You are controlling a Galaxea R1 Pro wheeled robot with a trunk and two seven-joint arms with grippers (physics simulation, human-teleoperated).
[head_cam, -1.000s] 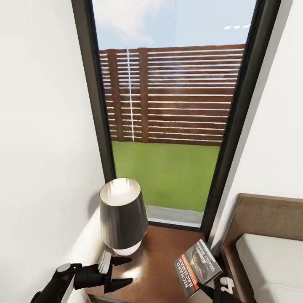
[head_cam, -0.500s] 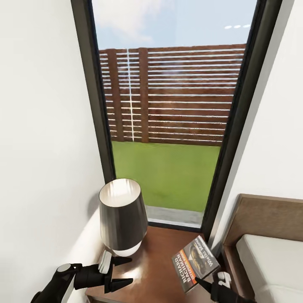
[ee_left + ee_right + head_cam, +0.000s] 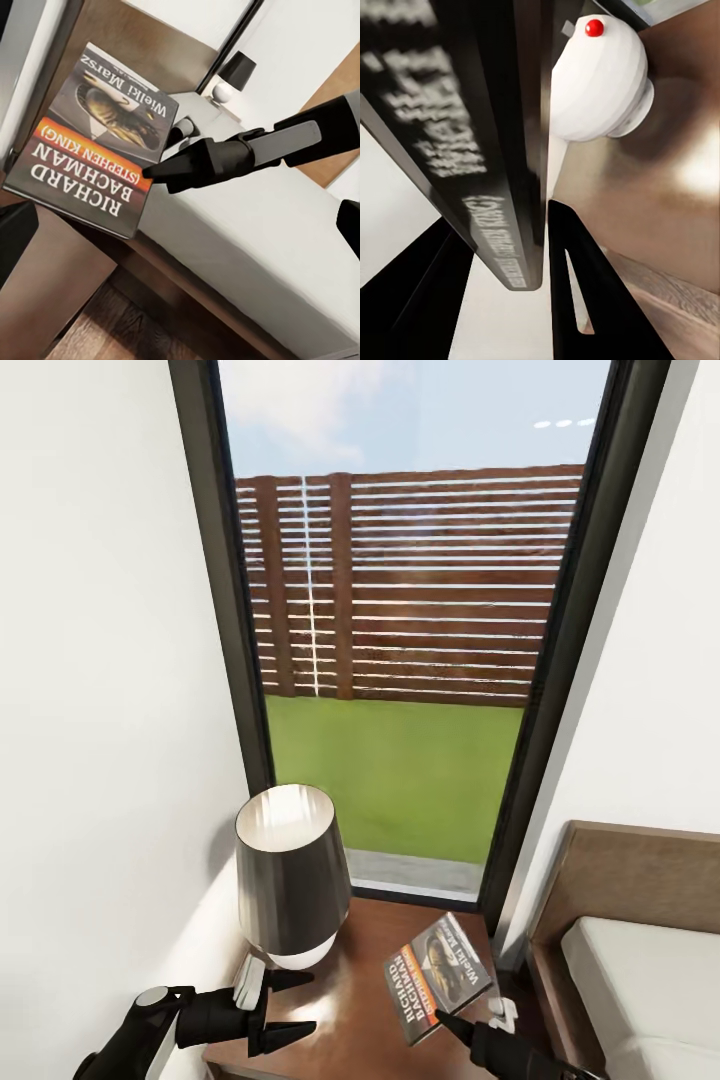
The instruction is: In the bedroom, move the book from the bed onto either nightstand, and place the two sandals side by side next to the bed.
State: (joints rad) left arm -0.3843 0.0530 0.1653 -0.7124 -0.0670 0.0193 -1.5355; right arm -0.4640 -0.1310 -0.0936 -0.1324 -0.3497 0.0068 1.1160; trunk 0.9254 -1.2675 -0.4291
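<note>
Book-placing step. My right pincer [image 3: 455,1028] pinches the book [image 3: 437,977] by its lower edge; in the right wrist view the spine sits clamped between my two dark fingers [image 3: 577,300]. The book hangs tilted, cover up, over the right part of the nightstand [image 3: 360,1000], a small reddish-brown counter beside the bed [image 3: 640,980], and appears not yet laid flat. My left pincer [image 3: 290,1005] hovers spread and empty near the lamp [image 3: 290,875]. Next, I judge, the book should be lowered flat onto the glossy top, clear of the lamp, then released.
</note>
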